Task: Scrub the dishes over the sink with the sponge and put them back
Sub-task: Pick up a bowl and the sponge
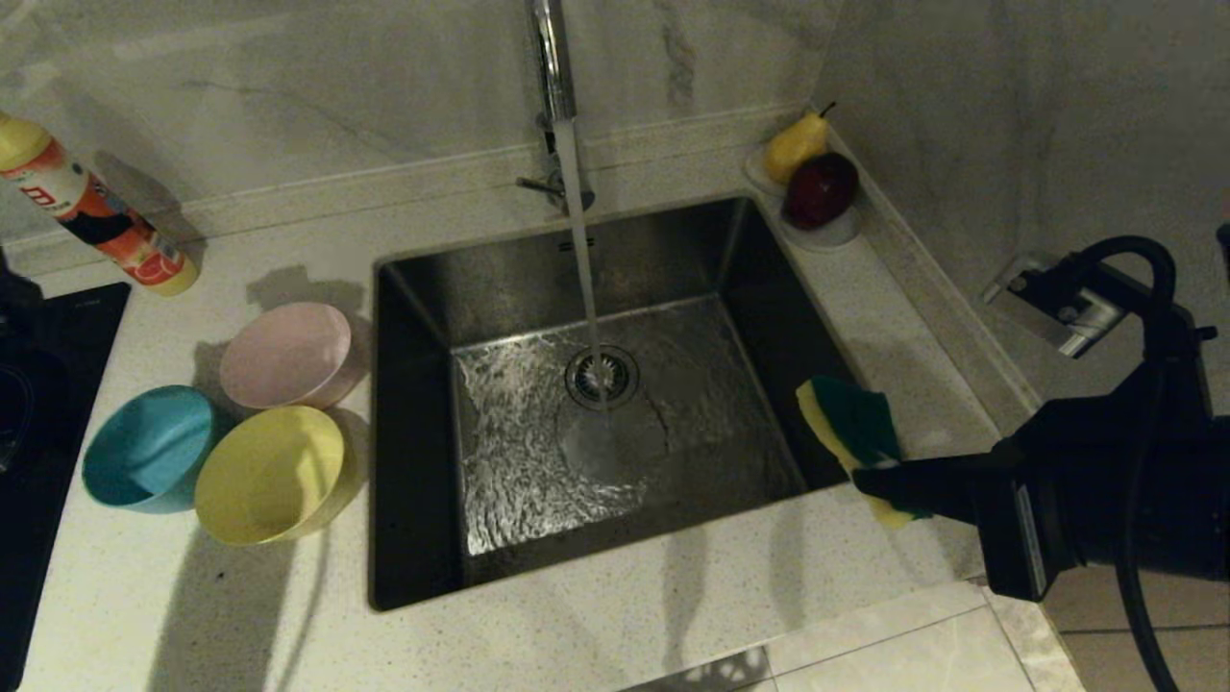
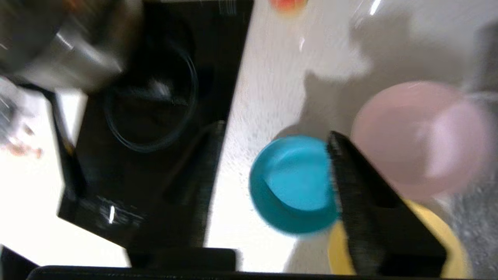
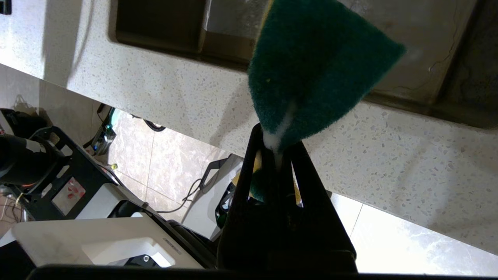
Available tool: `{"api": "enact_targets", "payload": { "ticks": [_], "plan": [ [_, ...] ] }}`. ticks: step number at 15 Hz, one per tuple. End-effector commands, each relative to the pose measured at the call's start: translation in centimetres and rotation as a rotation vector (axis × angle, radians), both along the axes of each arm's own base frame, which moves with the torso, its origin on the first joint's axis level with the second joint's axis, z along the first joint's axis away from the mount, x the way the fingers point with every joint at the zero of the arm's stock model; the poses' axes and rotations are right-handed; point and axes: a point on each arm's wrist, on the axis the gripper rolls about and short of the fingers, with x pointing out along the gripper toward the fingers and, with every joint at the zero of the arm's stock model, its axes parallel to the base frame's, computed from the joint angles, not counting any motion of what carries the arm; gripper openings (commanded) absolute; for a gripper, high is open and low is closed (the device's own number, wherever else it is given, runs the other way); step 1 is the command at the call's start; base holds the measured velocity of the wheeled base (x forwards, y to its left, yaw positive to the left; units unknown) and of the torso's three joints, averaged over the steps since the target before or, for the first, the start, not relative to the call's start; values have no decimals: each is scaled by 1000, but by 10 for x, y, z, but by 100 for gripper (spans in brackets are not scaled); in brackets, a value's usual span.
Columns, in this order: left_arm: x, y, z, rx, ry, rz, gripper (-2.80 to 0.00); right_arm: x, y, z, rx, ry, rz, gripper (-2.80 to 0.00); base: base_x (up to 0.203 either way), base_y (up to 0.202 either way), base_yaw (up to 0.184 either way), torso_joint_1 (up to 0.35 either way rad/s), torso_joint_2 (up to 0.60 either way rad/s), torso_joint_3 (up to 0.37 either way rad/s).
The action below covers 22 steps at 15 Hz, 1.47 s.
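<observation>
Three bowls stand on the counter left of the sink (image 1: 413, 432): pink (image 1: 285, 356), blue (image 1: 149, 447) and yellow (image 1: 271, 473). Water runs from the tap (image 1: 553, 58) onto the drain strainer (image 1: 602, 377). My right gripper (image 1: 874, 481) hovers at the sink's right front corner, shut on the sponge (image 1: 850, 423), whose green face (image 3: 311, 66) sticks out past the fingertips (image 3: 276, 140). The left gripper (image 2: 276, 130) is outside the head view. Its wrist view shows it open above the bowls, the blue bowl (image 2: 291, 182) between its fingers, the pink bowl (image 2: 420, 136) and yellow bowl (image 2: 447, 241) beside one finger (image 2: 369, 210).
A black cooktop (image 1: 38, 404) lies left of the bowls, with a detergent bottle (image 1: 91, 216) behind it. A white dish with a pear and a red apple (image 1: 812, 178) sits at the sink's back right corner. A metal fitting (image 1: 1057, 308) is on my right arm.
</observation>
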Motion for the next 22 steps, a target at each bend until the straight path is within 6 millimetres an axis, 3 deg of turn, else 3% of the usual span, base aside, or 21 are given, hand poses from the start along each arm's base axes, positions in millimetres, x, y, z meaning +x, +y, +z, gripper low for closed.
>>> {"api": "enact_targets", "payload": {
  "ticks": [1,3,7,11,19,22],
  "plan": [
    [55,41,-38,-115,142,84,0,1,1,-5,-13,15,-1,-280,0,0,0,0,0,0],
    [60,67,-51,-241,153,90,0,4,2,-7,-21,24,-7,-280,0,0,0,0,0,0],
    [55,89,-61,-344,149,105,0,7,4,-10,-29,35,-9,-280,0,0,0,0,0,0],
    [53,95,-76,-491,141,77,0,7,3,-9,-26,33,-11,-280,0,0,0,0,0,0],
    [63,106,-110,-585,221,138,0,7,4,-10,-27,35,-10,-280,0,0,0,0,0,0],
    [64,110,-114,-609,217,155,0,8,4,-10,-29,37,-10,-280,0,0,0,0,0,0]
  ]
}}
